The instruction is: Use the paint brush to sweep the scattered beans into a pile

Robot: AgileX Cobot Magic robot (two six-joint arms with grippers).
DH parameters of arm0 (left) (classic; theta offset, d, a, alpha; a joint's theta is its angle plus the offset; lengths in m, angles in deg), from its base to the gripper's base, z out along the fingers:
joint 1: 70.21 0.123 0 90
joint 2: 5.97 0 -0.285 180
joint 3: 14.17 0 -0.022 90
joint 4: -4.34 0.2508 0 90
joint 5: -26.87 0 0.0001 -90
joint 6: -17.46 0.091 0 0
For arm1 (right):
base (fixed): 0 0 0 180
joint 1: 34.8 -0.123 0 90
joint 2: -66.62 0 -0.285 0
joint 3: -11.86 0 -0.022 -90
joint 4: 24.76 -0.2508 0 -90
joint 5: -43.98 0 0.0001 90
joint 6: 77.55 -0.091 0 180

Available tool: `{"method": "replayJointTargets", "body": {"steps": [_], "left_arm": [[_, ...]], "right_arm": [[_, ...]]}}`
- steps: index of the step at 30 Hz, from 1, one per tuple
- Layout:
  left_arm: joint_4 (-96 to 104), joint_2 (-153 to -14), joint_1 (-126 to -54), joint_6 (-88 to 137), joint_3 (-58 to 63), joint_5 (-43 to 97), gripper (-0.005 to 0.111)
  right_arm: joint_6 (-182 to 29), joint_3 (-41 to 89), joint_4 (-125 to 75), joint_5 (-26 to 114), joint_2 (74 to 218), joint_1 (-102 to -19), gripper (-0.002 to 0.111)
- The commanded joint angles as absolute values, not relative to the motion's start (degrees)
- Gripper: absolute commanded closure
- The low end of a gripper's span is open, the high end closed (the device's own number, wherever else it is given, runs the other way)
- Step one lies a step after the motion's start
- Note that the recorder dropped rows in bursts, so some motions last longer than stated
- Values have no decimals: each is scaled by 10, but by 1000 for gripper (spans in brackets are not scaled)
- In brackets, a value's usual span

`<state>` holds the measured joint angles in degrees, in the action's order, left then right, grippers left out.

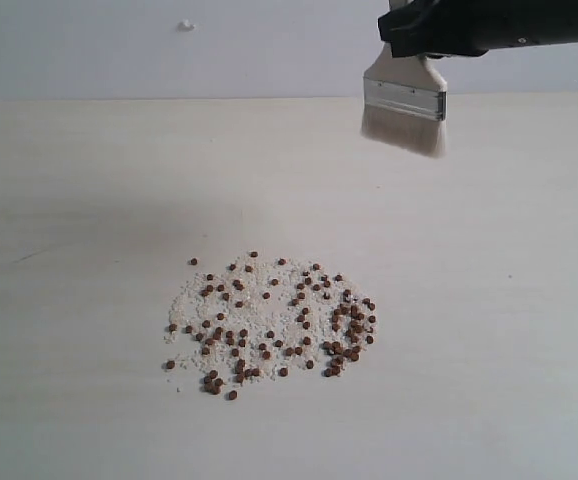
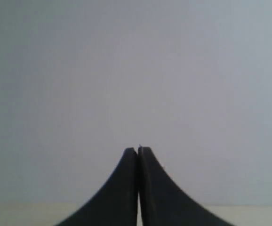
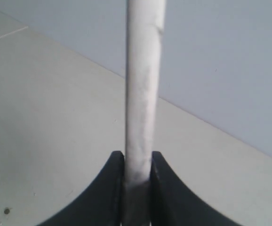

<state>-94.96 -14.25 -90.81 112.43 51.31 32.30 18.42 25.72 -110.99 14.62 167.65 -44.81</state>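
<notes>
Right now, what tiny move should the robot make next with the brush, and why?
Probably lower the paint brush to the table just past the far right edge of the beans. The right gripper grips its handle, bristles down, seemingly in the air, well away from the loosely spread beans, so sweeping cannot start yet.

Right claw (image 3: 137, 155) — matte black, curved and tapering.

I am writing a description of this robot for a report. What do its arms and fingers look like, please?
The left gripper and right gripper look alike: two matte black fingers, each broad at the base and curving in to a narrow, blunt tip. In the exterior view, the right arm is a black, boxy housing. No markings show.
</notes>
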Motion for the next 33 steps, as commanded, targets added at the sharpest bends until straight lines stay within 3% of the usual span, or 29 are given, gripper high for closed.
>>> {"method": "replayJointTargets", "body": {"steps": [1, 12, 27, 33], "left_arm": [[-956, -138, -908, 1114, 554, 338, 107], [-956, -138, -908, 1110, 605, 363, 107], [-956, -138, -908, 1115, 605, 363, 107], [-956, -138, -908, 1115, 605, 363, 107]], "right_arm": [[177, 264, -1082, 179, 1622, -474, 108], [228, 338, -1084, 460, 1579, -608, 108], [230, 368, -1062, 449, 1572, -628, 108], [190, 438, -1077, 444, 1509, -628, 108]]}}
